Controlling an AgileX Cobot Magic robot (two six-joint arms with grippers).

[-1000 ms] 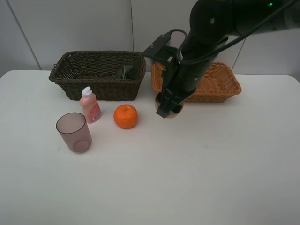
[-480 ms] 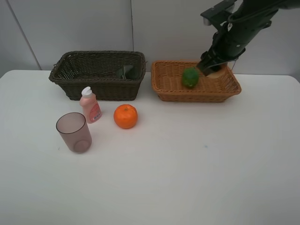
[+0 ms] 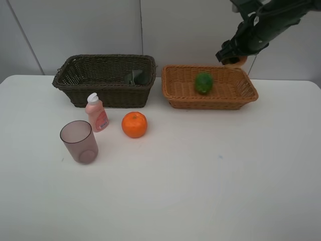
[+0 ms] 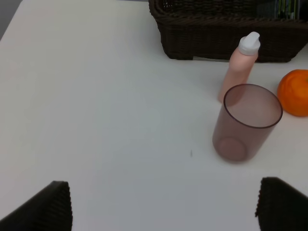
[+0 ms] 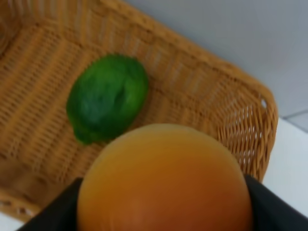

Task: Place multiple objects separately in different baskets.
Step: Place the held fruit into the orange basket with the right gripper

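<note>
Both baskets are rectangular wickerwork: the dark basket point(image 3: 108, 95) is deep, of tight brown weave with a braided rim, and the tan basket point(image 3: 210, 105) to its right is shallower, with a more open orange-tan weave and sloping walls. They stand side by side at the back of a smooth, matt white worktop point(image 3: 200, 175). The right hand point(image 3: 232, 56) pinches the peach point(image 5: 163, 178) between its black fingers, in the air over the tan basket near its far right corner. The peach is round and smooth, with a yellow-orange skin. Below it a lime point(image 3: 203, 83), oval, deep green and slightly dimpled, lies on the tan basket's floor. A dark green bottle point(image 3: 134, 77) lies in the dark basket by its right end. In front of that basket stand a glossy pink bottle point(image 3: 96, 113) with a white cap, a pebbled orange point(image 3: 134, 124) and a translucent purple cup point(image 3: 78, 142), upright and tapered. The left hand point(image 4: 163, 207) is spread wide above bare worktop, holding nothing.
</note>
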